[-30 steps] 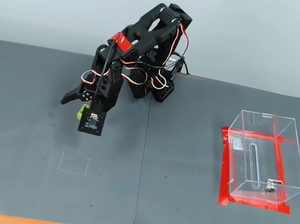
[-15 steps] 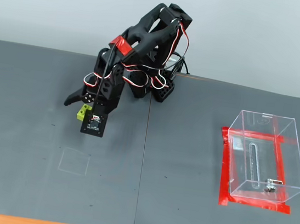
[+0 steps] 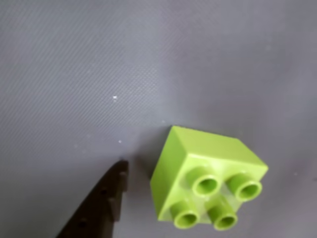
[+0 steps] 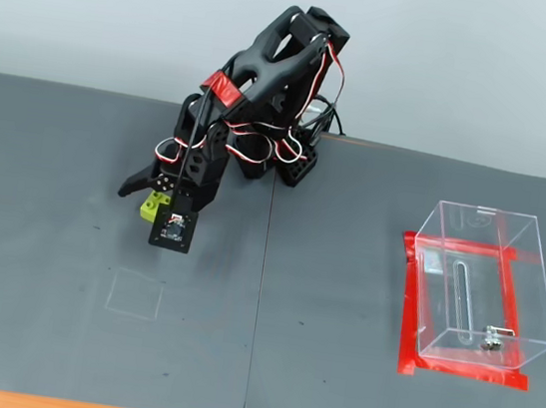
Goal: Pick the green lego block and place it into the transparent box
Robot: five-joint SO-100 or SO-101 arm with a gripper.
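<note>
Wrist view: the green lego block sitting studs-up on the grey mat of the desk, at about 4 o'clock in the picture. One dark finger of the pincer coming in from 7 o'clock, tip just beside the block's left face, a thin strip of mat between them. Other finger out of frame (so no way to read the gap here). Nothing touching the block so far as can be seen.

Fixed view: arm folded low over the left mat, pincer down at the desk around the lime block, which peeks out between black parts. One dark finger splayed toward 9 o'clock, so apparently spread apart with nothing clamped, though the far side is hidden by the wrist camera board. The transparent box well apart at 3 o'clock, standing on a red-taped square, top open, empty but for its small latch.

Step in hand, by the look of it: the approach to grasp, block not yet lifted. Next move probably needs the fingers settled either side of the block and squeezed squarely on opposite flat faces (an off-centre pinch could twist or push it away), then a lift high enough to clear the box's wall before swinging toward 3 o'clock.
</note>
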